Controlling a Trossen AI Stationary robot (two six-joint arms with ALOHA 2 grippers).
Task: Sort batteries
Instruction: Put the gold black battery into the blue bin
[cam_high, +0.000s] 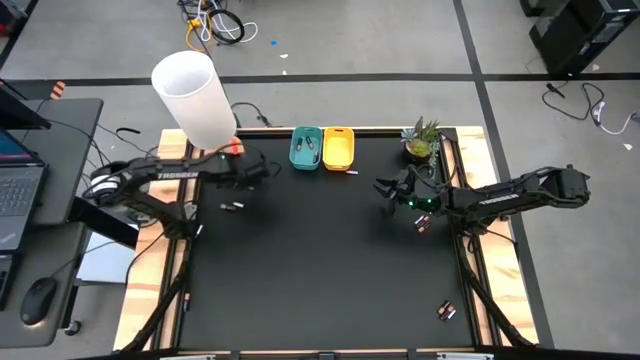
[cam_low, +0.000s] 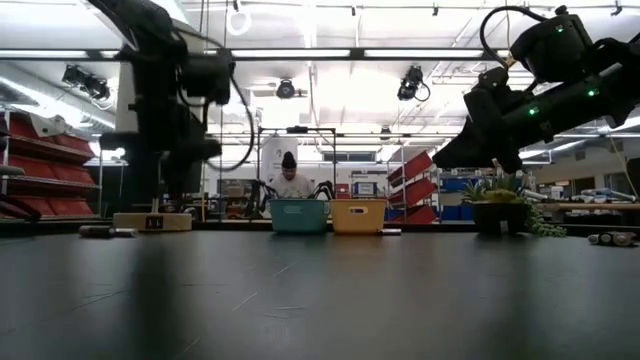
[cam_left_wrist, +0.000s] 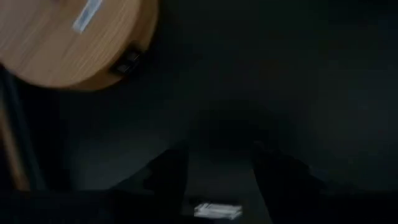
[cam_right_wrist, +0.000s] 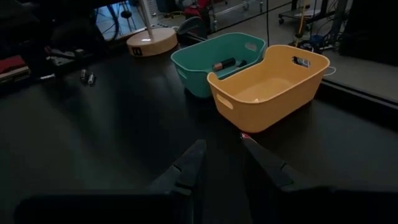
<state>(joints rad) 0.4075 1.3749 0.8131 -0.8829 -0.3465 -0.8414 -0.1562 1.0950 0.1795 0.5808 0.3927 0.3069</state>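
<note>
Black cells with copper ends: two batteries (cam_high: 232, 207) lie left of centre, just below the left gripper (cam_high: 262, 168), spread, probably lining up. Teal bin (cam_high: 305, 148) already holds some. Right gripper (cam_high: 385, 187) hangs slightly parted, empty.
</note>
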